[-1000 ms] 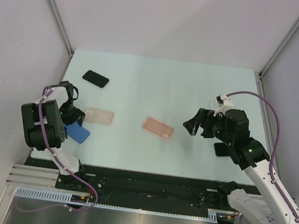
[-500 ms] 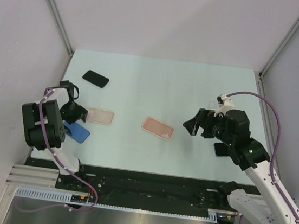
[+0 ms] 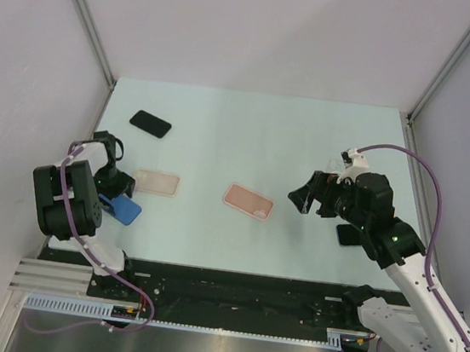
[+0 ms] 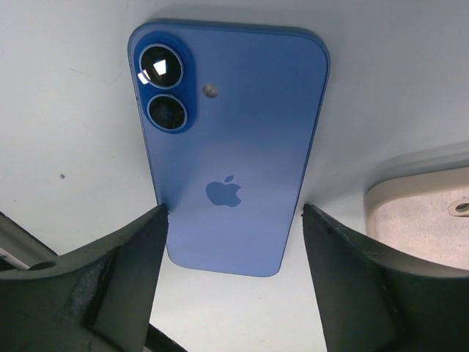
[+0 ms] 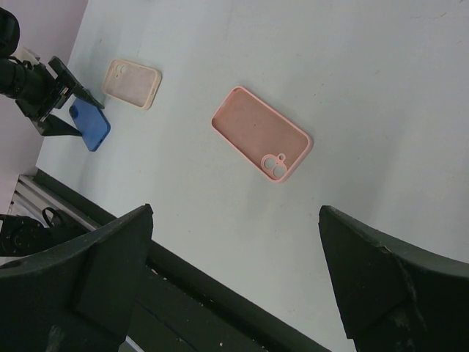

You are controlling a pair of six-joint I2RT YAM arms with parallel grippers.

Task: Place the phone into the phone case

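A blue phone (image 4: pixel 231 147) lies back side up on the table at the near left, also in the top view (image 3: pixel 124 209) and the right wrist view (image 5: pixel 91 125). My left gripper (image 4: pixel 234 211) straddles its lower end, with both fingertips touching its long edges. In the top view the left gripper (image 3: pixel 116 189) is low over the phone. A beige case (image 3: pixel 156 183) lies just right of it, its corner showing in the left wrist view (image 4: pixel 421 213). A pink case (image 3: pixel 248 201) lies open side up mid-table (image 5: pixel 261 135). My right gripper (image 3: pixel 303 200) hovers open and empty right of it (image 5: pixel 236 213).
A black phone (image 3: pixel 150 124) lies at the far left of the table. Another dark phone (image 3: pixel 348 235) lies partly under the right arm. The table's black front rail (image 5: pixel 220 293) runs below the right gripper. White walls close in both sides.
My left wrist has shifted slightly around the blue phone's end. The right arm and the cases have not moved.
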